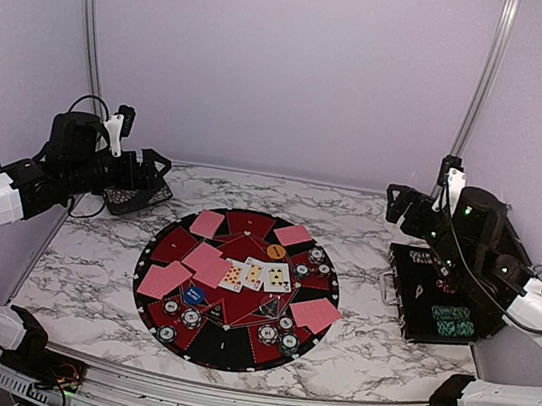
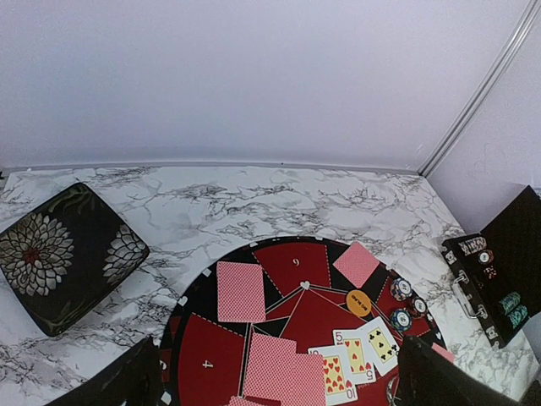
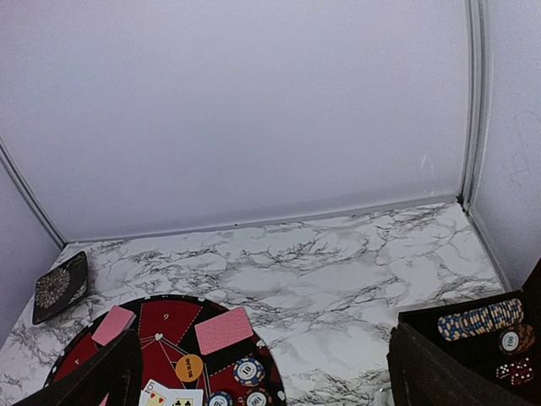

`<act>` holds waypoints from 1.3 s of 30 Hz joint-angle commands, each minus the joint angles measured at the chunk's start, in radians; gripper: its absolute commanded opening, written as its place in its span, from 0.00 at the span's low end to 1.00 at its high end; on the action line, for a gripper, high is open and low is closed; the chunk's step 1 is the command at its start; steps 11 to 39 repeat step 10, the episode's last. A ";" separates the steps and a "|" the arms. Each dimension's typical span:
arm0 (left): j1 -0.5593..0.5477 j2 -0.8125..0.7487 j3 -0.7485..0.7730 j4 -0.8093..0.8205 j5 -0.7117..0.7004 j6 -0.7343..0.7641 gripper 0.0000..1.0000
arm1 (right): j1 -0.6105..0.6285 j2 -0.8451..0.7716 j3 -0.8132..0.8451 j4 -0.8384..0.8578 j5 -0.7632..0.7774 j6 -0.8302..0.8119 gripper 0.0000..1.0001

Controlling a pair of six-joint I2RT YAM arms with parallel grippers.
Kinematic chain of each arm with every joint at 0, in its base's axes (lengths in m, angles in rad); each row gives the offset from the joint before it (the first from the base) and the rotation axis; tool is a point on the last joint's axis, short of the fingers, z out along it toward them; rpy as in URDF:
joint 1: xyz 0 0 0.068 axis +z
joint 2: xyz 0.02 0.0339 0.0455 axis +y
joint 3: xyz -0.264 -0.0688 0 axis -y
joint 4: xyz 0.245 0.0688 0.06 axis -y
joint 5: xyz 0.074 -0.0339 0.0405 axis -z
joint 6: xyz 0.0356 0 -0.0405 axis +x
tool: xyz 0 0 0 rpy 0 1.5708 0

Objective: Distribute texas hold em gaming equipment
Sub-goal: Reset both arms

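Several red-backed cards (image 1: 206,262) lie on the round black-and-red mat (image 1: 227,348). Three face-up cards (image 1: 254,274) lie at its middle. An orange disc (image 1: 275,251) and a blue square marker (image 1: 195,295) lie near them. Striped chips sit at the mat's right (image 1: 310,261) and front (image 1: 179,316). My left gripper (image 1: 156,177) is open and empty, raised over the table's back left. My right gripper (image 1: 398,209) is open and empty, raised above the case. The left wrist view shows cards (image 2: 241,290) and the orange disc (image 2: 358,302) between its fingers (image 2: 114,381). The right wrist view shows a card (image 3: 224,330) and chips (image 3: 248,370).
An open black case (image 1: 417,302) lies at the right with green chips (image 1: 451,321) inside; its chip rows also show in the right wrist view (image 3: 478,320). A black flower-patterned pad (image 2: 59,254) lies at the back left, under my left gripper. Purple walls enclose the marble table (image 1: 361,352).
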 commanded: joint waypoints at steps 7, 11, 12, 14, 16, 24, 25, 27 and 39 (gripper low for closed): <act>0.000 -0.028 -0.014 0.038 0.004 -0.005 0.99 | -0.007 -0.010 0.007 0.012 0.005 -0.026 0.98; 0.000 -0.028 -0.014 0.038 0.004 -0.007 0.99 | -0.007 -0.011 0.005 0.011 0.005 -0.028 0.99; 0.000 -0.028 -0.014 0.038 0.004 -0.007 0.99 | -0.007 -0.011 0.005 0.011 0.005 -0.028 0.99; 0.000 -0.028 -0.014 0.038 0.004 -0.007 0.99 | -0.007 -0.011 0.005 0.011 0.005 -0.028 0.99; 0.000 -0.028 -0.014 0.038 0.004 -0.007 0.99 | -0.007 -0.011 0.005 0.011 0.005 -0.028 0.99; 0.000 -0.028 -0.014 0.038 0.004 -0.007 0.99 | -0.007 -0.011 0.005 0.011 0.005 -0.028 0.99; 0.000 -0.028 -0.014 0.038 0.004 -0.007 0.99 | -0.007 -0.011 0.005 0.011 0.005 -0.028 0.99; 0.000 -0.028 -0.014 0.038 0.004 -0.007 0.99 | -0.007 -0.011 0.005 0.011 0.005 -0.028 0.99; 0.000 -0.028 -0.014 0.038 0.004 -0.007 0.99 | -0.007 -0.011 0.005 0.011 0.005 -0.028 0.99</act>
